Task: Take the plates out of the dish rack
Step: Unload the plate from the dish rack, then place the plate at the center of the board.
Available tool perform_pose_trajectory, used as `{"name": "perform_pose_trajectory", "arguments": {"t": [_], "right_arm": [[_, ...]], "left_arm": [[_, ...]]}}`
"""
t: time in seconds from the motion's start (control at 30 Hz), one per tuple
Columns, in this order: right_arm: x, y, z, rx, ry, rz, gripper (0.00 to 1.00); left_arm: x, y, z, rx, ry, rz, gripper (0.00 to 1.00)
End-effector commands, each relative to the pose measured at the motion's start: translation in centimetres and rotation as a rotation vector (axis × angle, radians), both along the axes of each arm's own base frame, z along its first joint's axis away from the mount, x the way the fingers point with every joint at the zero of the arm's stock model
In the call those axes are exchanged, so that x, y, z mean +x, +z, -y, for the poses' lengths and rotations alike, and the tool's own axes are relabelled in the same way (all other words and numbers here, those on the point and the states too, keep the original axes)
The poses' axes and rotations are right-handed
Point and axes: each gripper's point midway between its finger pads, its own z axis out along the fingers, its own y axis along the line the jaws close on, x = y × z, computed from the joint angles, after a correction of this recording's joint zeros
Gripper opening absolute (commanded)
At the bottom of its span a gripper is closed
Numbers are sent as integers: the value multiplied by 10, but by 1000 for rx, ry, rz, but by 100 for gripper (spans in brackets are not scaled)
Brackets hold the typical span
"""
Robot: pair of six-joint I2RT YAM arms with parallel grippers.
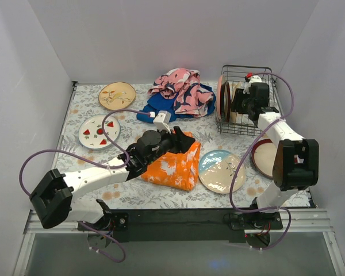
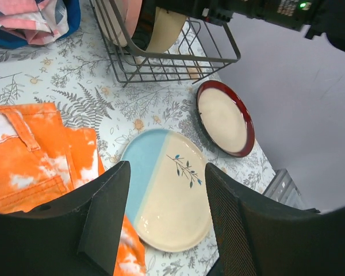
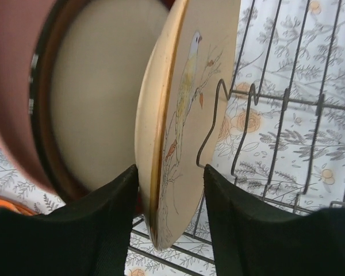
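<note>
The dish rack (image 1: 245, 123) stands at the back right with plates on edge inside. My right gripper (image 1: 236, 101) reaches into it. In the right wrist view it (image 3: 171, 169) is open and straddles the lower rim of a cream bird-print plate (image 3: 190, 86); the left finger sits close against the plate's back and a gap shows at the right finger. Behind it stand a dark-rimmed cream plate (image 3: 98, 98) and a pink plate (image 3: 11, 86). My left gripper (image 2: 167, 168) hangs open and empty above the orange cloth, facing the blue-cream plate (image 2: 167, 195), which lies flat on the table.
A red-rimmed plate (image 2: 224, 118) lies next to the rack (image 2: 161, 60). A tan leafy plate (image 1: 117, 95) and a watermelon plate (image 1: 99, 131) lie at the back left. An orange cloth (image 1: 172, 167) lies under my left arm; pink and blue cloths (image 1: 181, 95) are heaped behind.
</note>
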Motion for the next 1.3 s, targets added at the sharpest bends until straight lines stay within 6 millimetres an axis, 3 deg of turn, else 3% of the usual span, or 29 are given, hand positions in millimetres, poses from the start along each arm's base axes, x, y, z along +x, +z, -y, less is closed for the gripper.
{"name": "perform_pose_trajectory", "arguments": {"t": [0.0, 0.1, 0.13, 0.17, 0.23, 0.37, 0.67, 0.77, 0.83, 0.87, 0.93, 0.97, 1.0, 1.07, 1.1, 1.13, 1.17, 1.2, 1.23, 1.27], "right_arm": [[15, 10, -3, -44, 14, 42, 51], [12, 6, -1, -64, 16, 40, 39], [15, 13, 5, -79, -11, 73, 32], [14, 16, 5, -81, -12, 87, 17], [11, 30, 2, -73, 5, 124, 2], [6, 60, -3, -52, 31, 202, 1], [-2, 132, -1, -75, 45, 385, 1], [-12, 157, -5, -78, 71, 452, 1], [-23, 177, -8, -95, 91, 508, 1], [-27, 182, -10, -93, 96, 521, 1], [-41, 203, -19, -140, 141, 595, 1], [-46, 208, -24, -162, 168, 618, 1], [-55, 219, -29, -169, 187, 654, 1], [-68, 231, -48, -210, 235, 709, 1], [-79, 239, -53, -229, 250, 746, 1], [-90, 245, -73, -240, 296, 790, 1], [-99, 250, -82, -336, 346, 850, 1], [-114, 241, -95, -390, 400, 883, 1], [-131, 240, -116, -431, 436, 927, 1], [-139, 249, -121, -511, 442, 999, 1]], "left_arm": [[-18, 24, -23, -7, -9, 19, 53], [-24, 14, -38, 33, 7, 32, 53], [-24, 18, -46, 25, 37, 46, 53], [-26, 5, -52, 43, 45, 40, 53], [-27, 7, -59, 26, 60, 73, 54], [-23, -7, -63, 69, 87, 59, 56], [-23, 9, -65, -2, 117, 36, 56], [-20, 20, -64, -40, 141, -8, 56], [-19, 17, -63, -49, 151, -73, 57], [-17, 29, -62, -72, 148, -80, 57], [-15, 33, -64, -81, 126, -125, 59], [-13, 55, -62, -124, 111, -127, 61], [-19, 55, -60, -112, 53, -165, 61], [-1, 86, -77, -171, 63, -182, 61], [3, 89, -85, -174, 70, -206, 61], [12, 98, -101, -198, 68, -219, 62], [15, 105, -108, -208, 69, -228, 62], [21, 123, -123, -219, 87, -213, 62], [18, 131, -126, -215, 63, -207, 62], [19, 140, -130, -207, 66, -195, 62]]}}
